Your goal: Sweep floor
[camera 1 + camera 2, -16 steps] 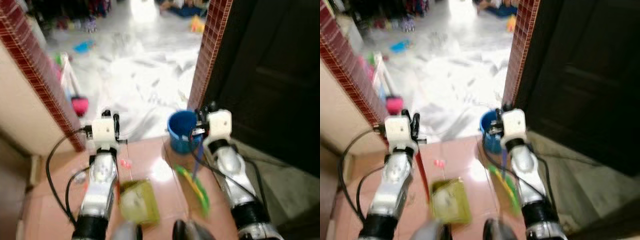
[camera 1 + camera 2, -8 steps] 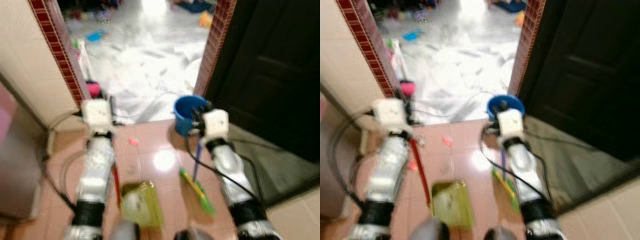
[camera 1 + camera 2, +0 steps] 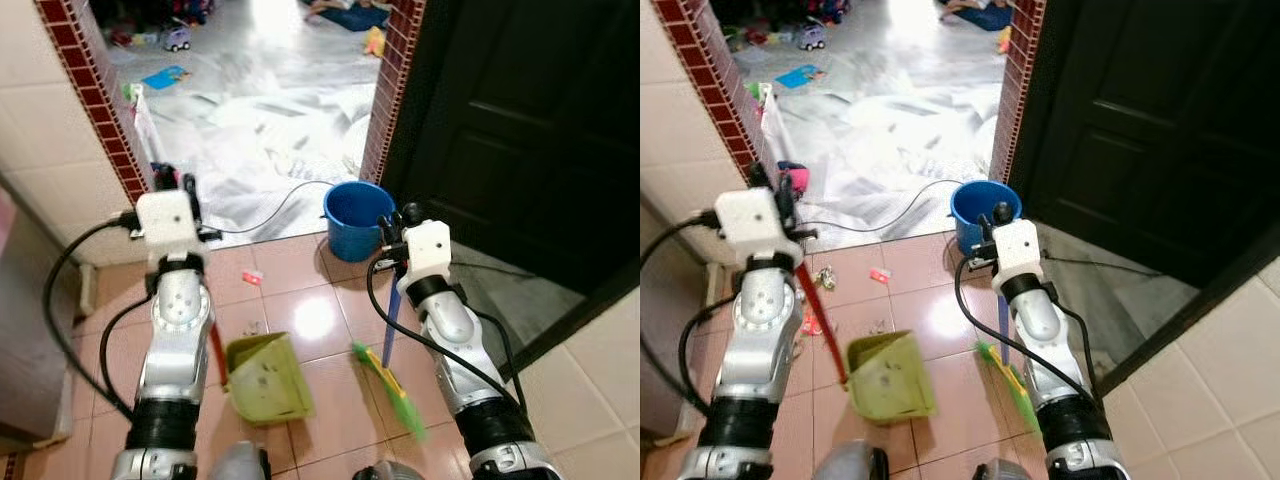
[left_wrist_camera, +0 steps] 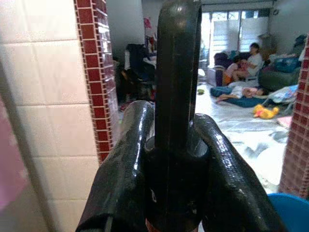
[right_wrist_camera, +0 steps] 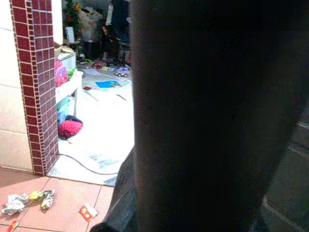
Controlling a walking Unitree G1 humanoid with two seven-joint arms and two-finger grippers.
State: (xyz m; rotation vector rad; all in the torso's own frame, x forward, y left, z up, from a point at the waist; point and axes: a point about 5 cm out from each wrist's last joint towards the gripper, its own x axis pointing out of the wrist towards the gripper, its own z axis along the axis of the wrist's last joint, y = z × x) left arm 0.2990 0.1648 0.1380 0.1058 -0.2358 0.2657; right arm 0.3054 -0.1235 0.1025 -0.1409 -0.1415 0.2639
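Note:
My left gripper (image 3: 785, 195) is shut on the black top end of a red handle (image 3: 820, 320) that slopes down to a green dustpan (image 3: 265, 378) on the pink floor tiles. In the left wrist view its fingers (image 4: 130, 159) clamp that black end (image 4: 177, 72). My right gripper (image 3: 392, 222) is shut on a broom's blue handle (image 3: 391, 320); the green bristles (image 3: 397, 398) rest on the tiles right of the dustpan. Litter lies ahead: a red wrapper (image 3: 252, 276) and crumpled scraps (image 3: 823, 277), with the scraps (image 5: 29, 199) also in the right wrist view.
A blue bucket (image 3: 355, 218) stands at the doorway threshold just beyond the right gripper. A dark door (image 3: 520, 130) is on the right, brick-edged walls (image 3: 385, 90) frame the opening, and a black cable (image 3: 285, 200) crosses the grey floor beyond. People sit far off (image 4: 246, 63).
The camera has swung and steadied, so the blur is gone and the scene has shifted. Both grippers keep their hold on the dustpan handle and the broom.

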